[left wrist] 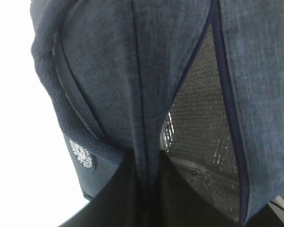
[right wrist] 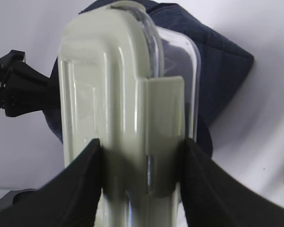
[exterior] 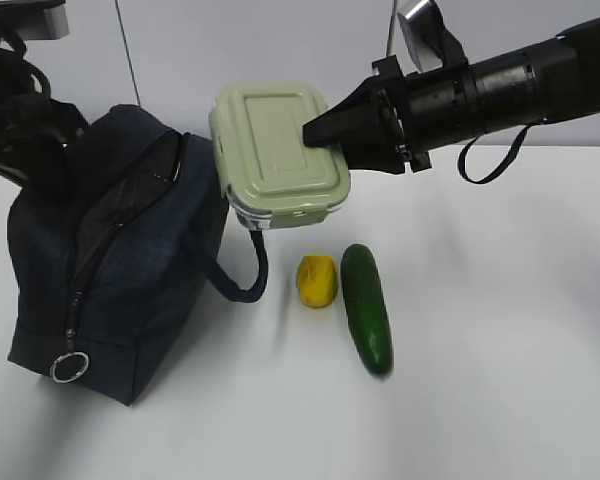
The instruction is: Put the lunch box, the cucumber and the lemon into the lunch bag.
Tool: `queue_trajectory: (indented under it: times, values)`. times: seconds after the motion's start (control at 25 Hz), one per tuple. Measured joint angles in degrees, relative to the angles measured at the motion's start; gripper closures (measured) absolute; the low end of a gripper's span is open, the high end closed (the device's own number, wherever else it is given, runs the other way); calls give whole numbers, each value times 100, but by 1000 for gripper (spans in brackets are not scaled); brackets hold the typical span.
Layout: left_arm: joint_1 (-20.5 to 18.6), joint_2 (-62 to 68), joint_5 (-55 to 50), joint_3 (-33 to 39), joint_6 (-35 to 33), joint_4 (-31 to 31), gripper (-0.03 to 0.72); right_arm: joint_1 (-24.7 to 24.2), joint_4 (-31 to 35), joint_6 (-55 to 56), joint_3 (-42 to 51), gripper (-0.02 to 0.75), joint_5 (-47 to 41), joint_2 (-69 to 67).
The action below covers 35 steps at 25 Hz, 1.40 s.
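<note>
Cucumber (exterior: 367, 308) and lemon (exterior: 317, 281) wait on my tabletop (exterior: 500, 380); right pincer (exterior: 315, 133) grips the lunch box (exterior: 278, 150) beside the lunch bag (exterior: 110, 260); left pincer is shut on the bag's fabric.

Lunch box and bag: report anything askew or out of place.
The lunch box is off the table, tipped on edge in the right gripper, its lid facing the exterior camera. The bag stands unzipped with the left gripper pinching its fabric. Lemon and cucumber lie undisturbed. Nothing is spilled or damaged.
</note>
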State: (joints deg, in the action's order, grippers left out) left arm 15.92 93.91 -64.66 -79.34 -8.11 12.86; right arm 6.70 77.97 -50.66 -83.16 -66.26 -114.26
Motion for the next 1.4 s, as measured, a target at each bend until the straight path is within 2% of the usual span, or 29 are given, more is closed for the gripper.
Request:
queue_trajectory:
  times: [0.48,0.88,1.08,1.4]
  values:
    - [64,111,63,-18,111,43,671,337,294,184,-246,379,-12,0]
    - [77,181,147,-131,125,765,671,489,421,173,-296,379,-57,0]
    - [77,181,147,-139,-123,1419,671,489,455,151,-307,379,-57,-24]
    - [77,181,147,-139,-197,1569,671,535,259,107,-312,379,-57,-289]
